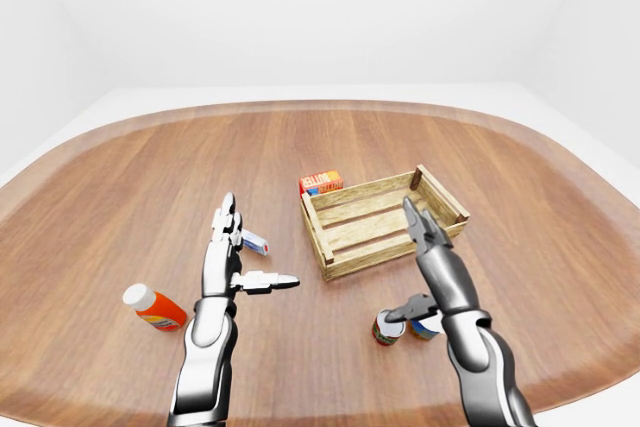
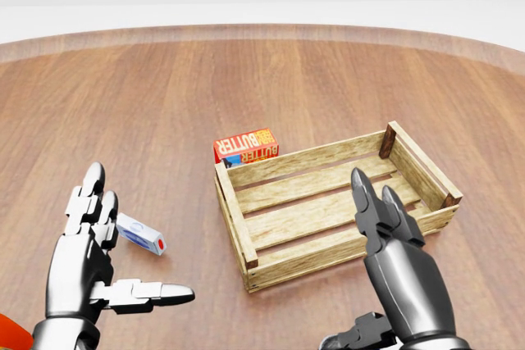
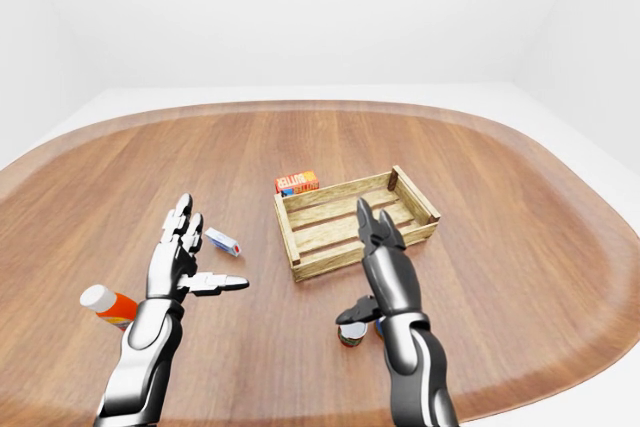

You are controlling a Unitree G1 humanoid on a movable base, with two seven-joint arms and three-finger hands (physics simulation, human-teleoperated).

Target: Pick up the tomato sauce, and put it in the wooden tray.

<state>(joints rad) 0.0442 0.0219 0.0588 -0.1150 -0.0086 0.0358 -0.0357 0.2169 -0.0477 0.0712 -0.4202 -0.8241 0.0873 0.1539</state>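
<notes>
Under the right hand [image 1: 425,277], at about 5 o'clock in the left-eye view, two small cans stand close together on the wooden table [image 1: 150,177]: a red-brown can [image 1: 387,328] and a blue-labelled can [image 1: 427,327] partly hidden by the wrist. The first looks like the tomato sauce, though its label is too small to read. That hand hovers above them with fingers spread and the thumb angled down toward the cans, gripping nothing. At 7 o'clock the left hand [image 1: 228,259] is also open and empty, fingers up and thumb out sideways.

The wooden tray [image 1: 383,222], a slatted crate, sits empty at about 12 o'clock from the cans. A butter box [image 1: 321,182] lies against its far wall, a small white packet [image 1: 255,243] rests beside the left fingers, and an orange bottle with a white cap [image 1: 154,308] lies on its side at 8 o'clock.

The main risk is the cans' closeness: as the fingers come down they could close on the blue one, or knock it over while taking the other. In the head view the cans are cut off at the bottom edge, so the grasp would probably be guided by the eye views. A grip high on the rim could tip the can, and a low carry could catch it on the tray's near wall.
</notes>
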